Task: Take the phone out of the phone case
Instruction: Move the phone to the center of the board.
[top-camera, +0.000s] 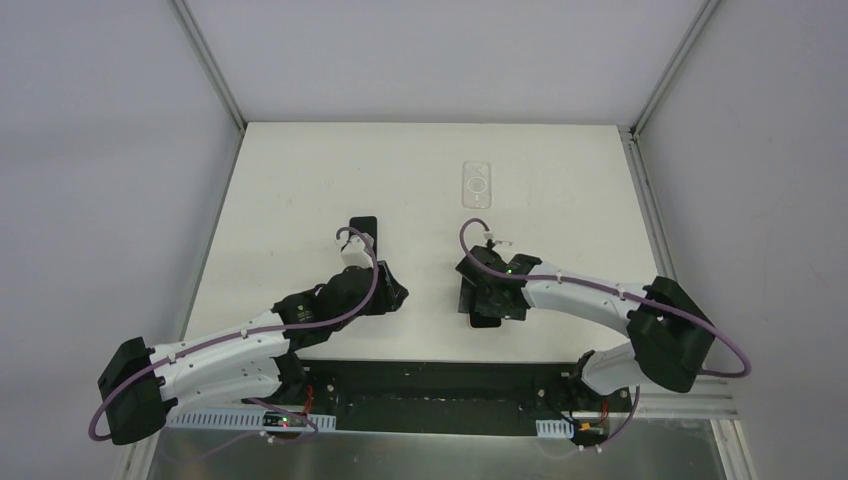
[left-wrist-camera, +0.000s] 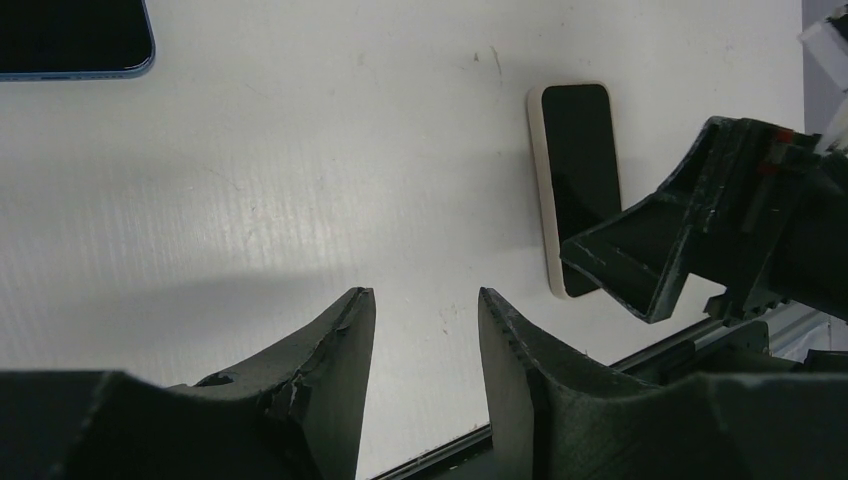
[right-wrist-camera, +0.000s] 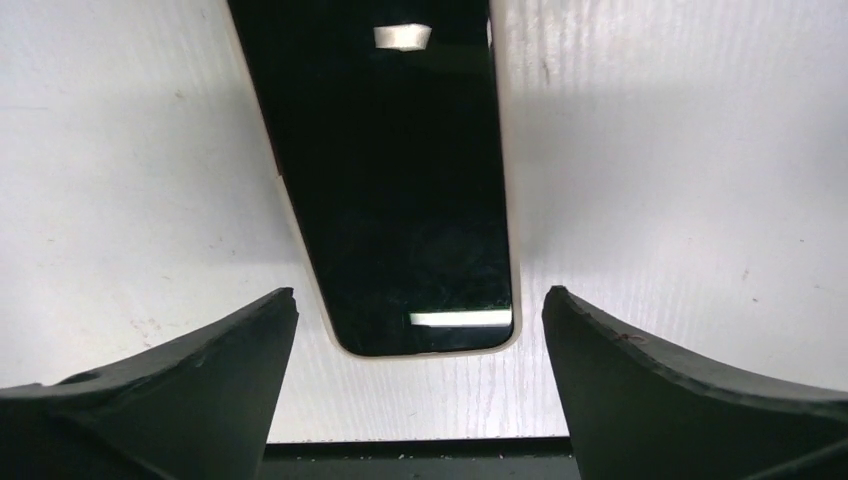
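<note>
A phone in a cream case (right-wrist-camera: 400, 170) lies screen up near the table's front edge; it also shows in the left wrist view (left-wrist-camera: 572, 150) and, partly under the right arm, in the top view (top-camera: 486, 320). My right gripper (right-wrist-camera: 420, 300) is open wide, hovering over the phone's near end with a finger on each side, not touching it; it shows in the top view (top-camera: 490, 292) and in the left wrist view (left-wrist-camera: 660, 255). My left gripper (left-wrist-camera: 425, 300) is open and empty over bare table left of the phone, and shows in the top view (top-camera: 388, 296).
A second dark phone with a blue edge (left-wrist-camera: 70, 40) lies flat beyond my left gripper, seen in the top view (top-camera: 362, 228). An empty clear case (top-camera: 477, 185) lies at the far middle. The table's front edge and black rail (right-wrist-camera: 420, 455) run just below the phone.
</note>
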